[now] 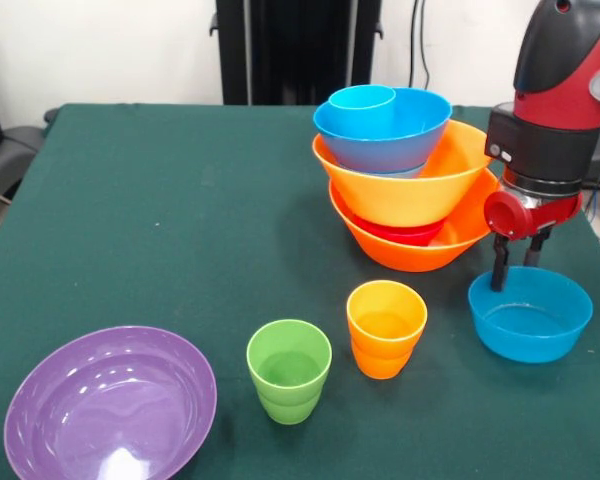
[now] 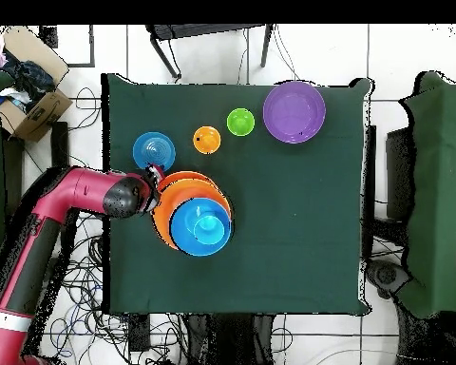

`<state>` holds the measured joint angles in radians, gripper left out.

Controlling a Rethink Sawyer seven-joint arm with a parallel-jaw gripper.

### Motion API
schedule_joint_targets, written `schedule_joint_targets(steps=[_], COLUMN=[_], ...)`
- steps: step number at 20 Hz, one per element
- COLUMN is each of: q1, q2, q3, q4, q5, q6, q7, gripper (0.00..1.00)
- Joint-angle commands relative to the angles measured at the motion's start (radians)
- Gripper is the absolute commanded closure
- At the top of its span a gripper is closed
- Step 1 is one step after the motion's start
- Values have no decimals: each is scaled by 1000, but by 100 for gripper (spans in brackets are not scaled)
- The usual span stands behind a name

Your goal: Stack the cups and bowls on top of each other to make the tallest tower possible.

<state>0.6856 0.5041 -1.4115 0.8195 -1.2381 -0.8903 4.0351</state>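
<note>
Front view puts the tower in the upper right of the frame: a large orange bowl as base, a small red bowl peeking out inside it, a second large orange bowl tilted on top, then a large blue bowl with a lighter blue cup sitting at its left rim. A sliver of another pale blue rim shows just under the large blue bowl. The pile leans.

Right of the tower, the red and black arm comes down, and its gripper hangs at the far rim of a smaller blue bowl standing apart on the green table at the right edge. Two dark fingers are spread with a gap between them, nothing held; the left one reaches down to about the bowl's rim, though contact cannot be judged.

At lower centre an orange cup and a green cup stand upright, near each other but not touching. A wide purple bowl sits in the lower left corner.

Overhead, the purple bowl, green cup, orange cup and small blue bowl form a slanting line across the upper part of the table, with the tower below it at the table's left.
</note>
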Motion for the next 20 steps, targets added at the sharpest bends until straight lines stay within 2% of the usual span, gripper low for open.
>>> schedule_joint_targets(steps=[1, 8, 16, 20], q1=[1, -4, -25, -40], q2=[12, 13, 10, 15], q3=[134, 121, 126, 128], q4=[-56, -79, -131, -158], q5=[5, 11, 7, 11], q6=[-48, -8, -17, -13], q7=[84, 41, -48, -62], gripper=[0, 0, 0, 0])
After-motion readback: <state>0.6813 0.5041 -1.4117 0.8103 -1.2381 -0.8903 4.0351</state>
